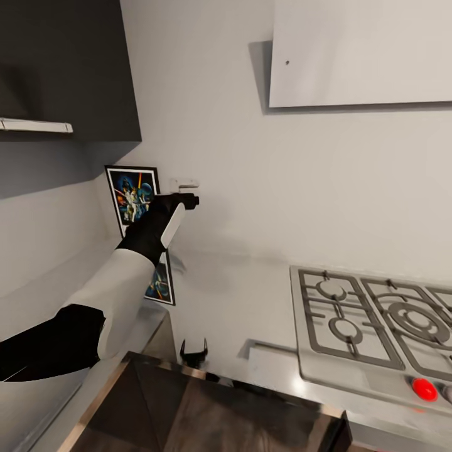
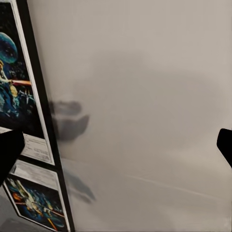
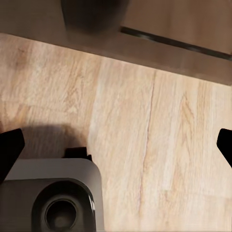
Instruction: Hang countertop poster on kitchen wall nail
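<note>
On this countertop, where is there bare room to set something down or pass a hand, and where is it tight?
Bare worktop lies between the poster leaning in the wall corner and the gas hob, reaching back to the wall. It is crowded in the corner, where the left gripper and its arm sit in front of the poster. The hob fills the countertop's right part.

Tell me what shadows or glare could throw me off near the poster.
Head view: left arm shadow falls on the countertop beside the poster. Left wrist view: the glossy countertop mirrors the poster, with blurry dark gripper shadows on the wall.
</note>
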Robot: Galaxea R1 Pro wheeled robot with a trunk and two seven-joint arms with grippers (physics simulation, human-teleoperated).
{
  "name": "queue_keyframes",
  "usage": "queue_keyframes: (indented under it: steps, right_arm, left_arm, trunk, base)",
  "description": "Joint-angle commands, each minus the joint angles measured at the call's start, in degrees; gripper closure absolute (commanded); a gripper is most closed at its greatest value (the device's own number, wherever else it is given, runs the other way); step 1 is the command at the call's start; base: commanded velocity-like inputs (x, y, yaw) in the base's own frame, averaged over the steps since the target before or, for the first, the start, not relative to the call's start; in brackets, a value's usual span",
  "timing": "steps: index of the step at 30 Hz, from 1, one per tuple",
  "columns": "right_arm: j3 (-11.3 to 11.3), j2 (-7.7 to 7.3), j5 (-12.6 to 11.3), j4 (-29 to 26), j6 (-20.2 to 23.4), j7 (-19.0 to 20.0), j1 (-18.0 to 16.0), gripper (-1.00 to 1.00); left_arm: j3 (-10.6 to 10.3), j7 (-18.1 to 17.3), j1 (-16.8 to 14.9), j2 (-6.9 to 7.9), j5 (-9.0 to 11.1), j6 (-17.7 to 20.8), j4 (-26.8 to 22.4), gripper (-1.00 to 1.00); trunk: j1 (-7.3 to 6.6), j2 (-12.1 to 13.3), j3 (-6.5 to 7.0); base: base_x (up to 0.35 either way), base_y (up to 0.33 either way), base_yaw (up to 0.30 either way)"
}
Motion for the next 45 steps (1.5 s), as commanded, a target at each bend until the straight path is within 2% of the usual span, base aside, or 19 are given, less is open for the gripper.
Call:
queue_keyframes:
  steps: [1,15,20,37,39,40,41,45]
  right_arm:
    - [0.03,0.00,0.00,0.22,-0.37,-0.11,-0.08,-1.00]
    - [0.06,0.19,0.01,0.23,-0.36,-0.09,-0.04,-1.00]
    - [0.06,0.20,0.01,0.23,-0.36,-0.09,-0.04,-1.00]
    - [0.04,0.18,0.01,0.23,-0.36,-0.09,-0.04,-1.00]
    - [0.03,0.18,0.01,0.23,-0.36,-0.09,-0.04,-1.00]
    - [-0.01,0.18,0.01,0.23,-0.37,-0.16,-0.04,-1.00]
    - [-0.01,0.18,0.01,0.23,-0.40,-0.17,-0.04,-1.00]
    - [-0.02,0.18,0.01,0.23,-0.40,-0.22,-0.04,-1.00]
  left_arm:
    - [-0.11,0.49,-0.04,0.00,0.60,0.15,-0.07,-1.00]
    - [-0.11,0.49,-0.04,0.00,0.60,0.16,-0.15,-1.00]
    - [-0.11,0.49,-0.04,0.00,0.60,0.16,-0.21,-1.00]
    - [0.13,0.49,-0.04,0.00,0.47,0.16,-0.24,-1.00]
    - [0.38,3.07,-0.04,0.00,0.43,0.26,-0.19,-1.00]
    - [0.12,11.13,-0.04,0.00,0.48,0.42,0.15,-1.00]
    - [0.05,12.90,-0.04,0.00,0.49,0.75,0.16,-1.00]
    - [-0.04,14.88,-0.11,0.00,0.48,3.69,0.44,-1.00]
  trunk:
    - [0.02,-0.04,-0.07]
    - [0.02,-0.04,-0.07]
    - [0.02,-0.04,-0.03]
    - [0.02,-0.04,0.00]
    - [0.02,-0.04,0.00]
    - [0.02,-0.04,0.00]
    - [0.02,-0.04,0.00]
    - [0.02,-0.04,0.00]
  base:
    - [0.237,0.061,0.000]
    - [0.148,-0.019,-0.004]
    - [0.176,-0.003,-0.153]
    - [0.065,0.043,-0.026]
    - [0.001,0.001,0.000]
    - [0.000,0.000,0.000]
    - [0.000,0.000,0.000]
    - [0.000,0.000,0.000]
